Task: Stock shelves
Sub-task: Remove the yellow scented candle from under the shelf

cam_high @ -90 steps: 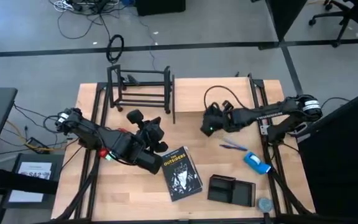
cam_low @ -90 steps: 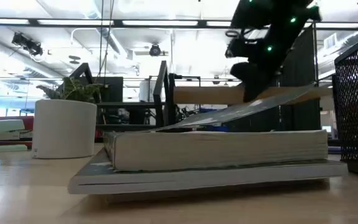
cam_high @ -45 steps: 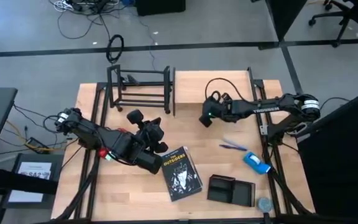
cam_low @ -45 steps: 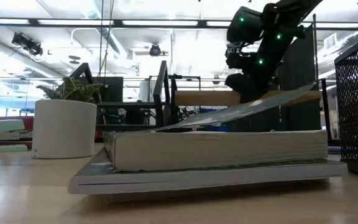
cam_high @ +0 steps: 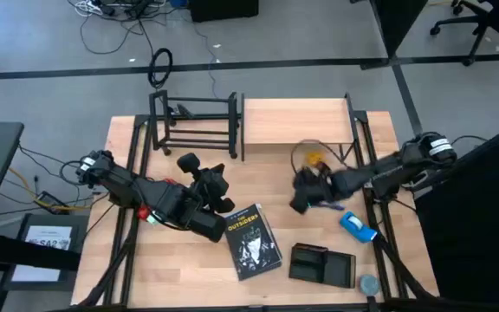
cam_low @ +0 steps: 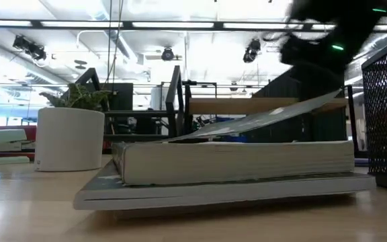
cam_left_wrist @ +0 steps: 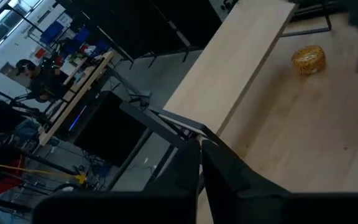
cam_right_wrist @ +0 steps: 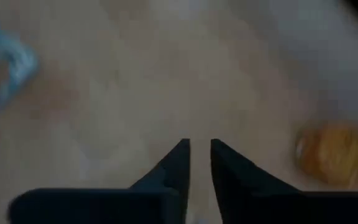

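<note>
Grey floor with loose cables and an office chair; ceiling strip lights glow overhead.

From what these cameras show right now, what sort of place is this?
Probably a robotics lab in an open office or workshop. Two arms work at a wood table on a grey floor with loose cables, office chairs nearby, and ceiling strip lights over desks behind.

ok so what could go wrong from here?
1. The right end effector is close to the orange round item and the pens; a stray sweep could roll the item away or scatter the pens.
2. The book has its front cover curled up; the right end effector beyond it might snag or crease it.
</note>
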`<state>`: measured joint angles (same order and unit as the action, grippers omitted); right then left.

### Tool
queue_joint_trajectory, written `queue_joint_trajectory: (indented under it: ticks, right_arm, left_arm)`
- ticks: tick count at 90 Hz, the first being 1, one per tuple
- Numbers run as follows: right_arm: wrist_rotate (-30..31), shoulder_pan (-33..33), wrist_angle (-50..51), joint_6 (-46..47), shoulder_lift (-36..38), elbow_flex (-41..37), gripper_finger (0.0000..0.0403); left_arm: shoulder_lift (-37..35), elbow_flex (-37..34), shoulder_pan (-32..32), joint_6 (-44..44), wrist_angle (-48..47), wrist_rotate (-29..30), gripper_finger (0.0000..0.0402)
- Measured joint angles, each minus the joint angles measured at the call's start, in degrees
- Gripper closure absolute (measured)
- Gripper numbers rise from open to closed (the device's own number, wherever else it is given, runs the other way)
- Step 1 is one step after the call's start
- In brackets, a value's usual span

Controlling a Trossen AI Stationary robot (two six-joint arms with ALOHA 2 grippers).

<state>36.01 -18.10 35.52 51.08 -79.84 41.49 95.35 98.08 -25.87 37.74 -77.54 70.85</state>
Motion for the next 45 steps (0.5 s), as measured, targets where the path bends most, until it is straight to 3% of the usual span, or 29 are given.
queue_joint_trajectory:
  ticks: [24, 31, 45]
  right_arm:
    - [16.86, -10.68, -3.78, 25.69, 0.04, -13.04, 0.0185]
    - [20.69, -10.35, -5.09, 30.89, 0.05, -15.81, 0.0130]
    - [20.06, -5.23, -6.54, 37.67, 0.02, -20.03, 0.0035]
  left_arm:
    - [0.00, 0.00, 0.00, 0.00, 0.12, 0.00, 0.0402]
    - [0.00, 0.00, 0.00, 0.02, 0.18, 0.00, 0.0402]
    - [0.00, 0.00, 0.04, 0.02, 0.52, 0.02, 0.0402]
